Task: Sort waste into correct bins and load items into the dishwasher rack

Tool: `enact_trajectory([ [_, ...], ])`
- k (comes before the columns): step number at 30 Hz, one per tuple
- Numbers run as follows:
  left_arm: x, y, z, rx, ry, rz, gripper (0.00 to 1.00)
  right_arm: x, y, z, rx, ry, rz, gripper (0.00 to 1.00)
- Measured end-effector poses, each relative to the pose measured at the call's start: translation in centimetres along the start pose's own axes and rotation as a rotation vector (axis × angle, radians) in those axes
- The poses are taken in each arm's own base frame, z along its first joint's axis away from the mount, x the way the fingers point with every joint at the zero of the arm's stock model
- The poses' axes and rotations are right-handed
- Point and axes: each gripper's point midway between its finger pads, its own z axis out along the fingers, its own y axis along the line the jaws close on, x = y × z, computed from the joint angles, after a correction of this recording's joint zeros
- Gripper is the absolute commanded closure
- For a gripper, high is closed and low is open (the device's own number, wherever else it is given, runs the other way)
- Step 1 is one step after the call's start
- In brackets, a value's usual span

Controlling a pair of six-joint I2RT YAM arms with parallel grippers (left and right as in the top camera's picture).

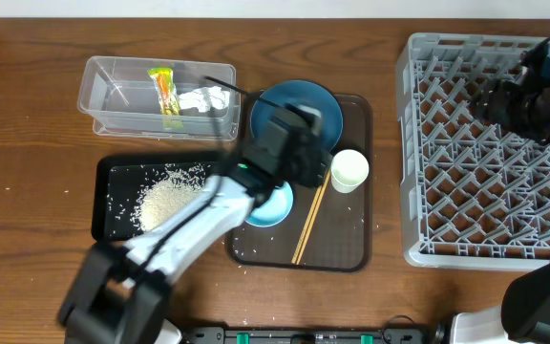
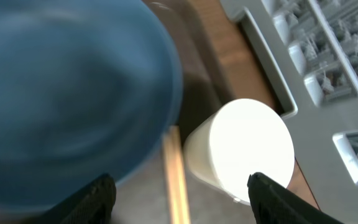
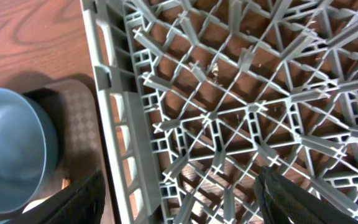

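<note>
Pale-green cup [image 1: 349, 170] sits on the brown tray [image 1: 351, 250], just beside the dark-blue dish [image 1: 299, 107] and chopsticks [image 1: 310, 225]. The left gripper [image 2: 185, 196] hangs above it, jaws spread and empty. The right gripper [image 3: 182, 196], likewise spread, hovers over the grey rack [image 1: 475, 153].
</note>
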Motion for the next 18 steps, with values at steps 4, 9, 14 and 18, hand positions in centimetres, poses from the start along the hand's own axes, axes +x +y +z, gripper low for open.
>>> enact_trajectory([
  [4, 2.5, -1.2, 3.1, 0.021, 0.066, 0.021, 0.44, 0.3, 0.0, 0.0, 0.006, 0.009, -0.002, 0.25],
  [9, 5.1, -0.6, 4.6, 0.003, 0.148, -0.004, 0.81, 0.5, -0.1, 0.0, 0.015, 0.018, 0.001, 0.24],
  [14, 4.4, -0.5, 3.8, 0.001, 0.132, -0.037, 0.94, 0.5, -0.3, 0.0, 0.022, 0.019, -0.004, 0.23],
  [18, 1.9, 0.0, 1.0, 0.005, 0.071, -0.099, 0.94, 0.5, -0.6, 0.0, 0.044, 0.019, -0.008, 0.21],
])
